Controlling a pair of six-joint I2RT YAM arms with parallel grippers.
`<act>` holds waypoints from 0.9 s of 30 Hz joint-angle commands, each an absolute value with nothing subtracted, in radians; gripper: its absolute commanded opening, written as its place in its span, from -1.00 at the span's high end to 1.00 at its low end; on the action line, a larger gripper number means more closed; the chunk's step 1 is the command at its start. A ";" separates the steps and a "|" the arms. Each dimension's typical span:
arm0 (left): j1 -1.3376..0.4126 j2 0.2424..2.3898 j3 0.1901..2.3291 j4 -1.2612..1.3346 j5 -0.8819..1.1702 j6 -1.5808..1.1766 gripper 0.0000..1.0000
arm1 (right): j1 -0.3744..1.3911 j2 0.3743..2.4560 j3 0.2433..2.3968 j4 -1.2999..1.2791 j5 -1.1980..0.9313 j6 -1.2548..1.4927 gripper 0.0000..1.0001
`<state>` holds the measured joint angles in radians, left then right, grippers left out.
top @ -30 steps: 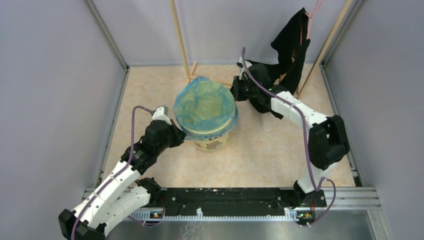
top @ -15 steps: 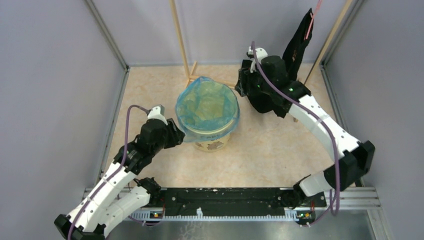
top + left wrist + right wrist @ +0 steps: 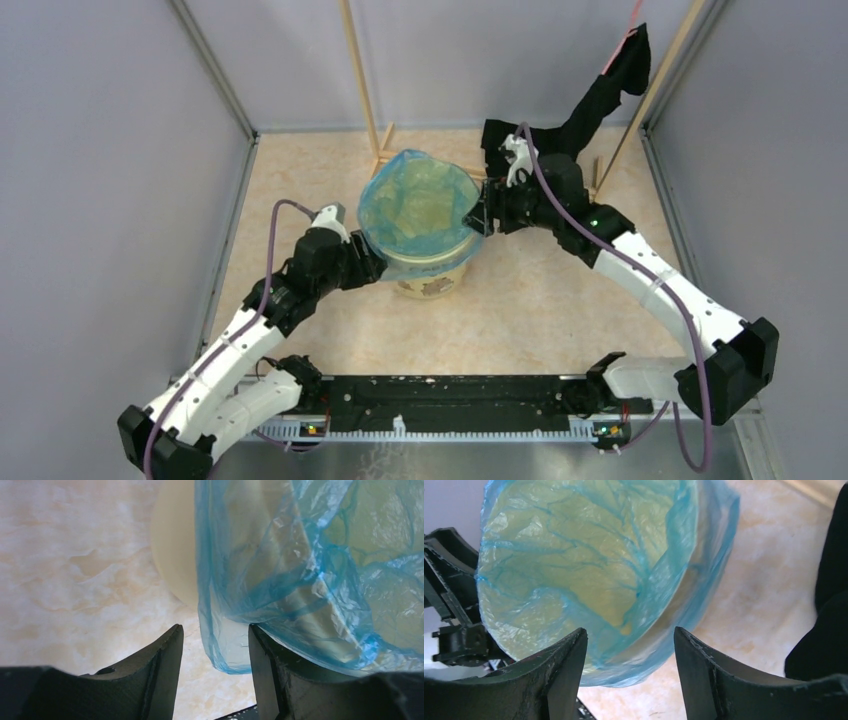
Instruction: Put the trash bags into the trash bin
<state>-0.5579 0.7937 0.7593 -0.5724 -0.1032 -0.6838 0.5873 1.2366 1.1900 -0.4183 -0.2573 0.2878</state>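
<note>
From above, the trash bin stands mid-table. The light-blue trash bag is stretched over its mouth and draped down the rim. The left gripper sits at the bin's near-left side and the right gripper at its right rim. A black cloth garment hangs behind the right arm. How the jaws stand cannot be read here.

The left wrist camera shows it: the fingers are spread, and the bag's loose hem hangs between them, unpinched, against the bin's pale wall.

The right wrist camera shows its fingers equally spread, with the bagged rim just beyond them and nothing gripped. The garment fills the right edge.
</note>
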 commanded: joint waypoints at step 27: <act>-0.558 0.804 1.242 -0.792 -0.315 -0.449 -0.97 | 0.592 1.445 1.344 -0.376 -0.284 -0.069 0.33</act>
<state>-0.5579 0.6445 1.1168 -0.7341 -0.0940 -0.5262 0.5858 1.4078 1.3022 -0.3862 -0.1368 0.0765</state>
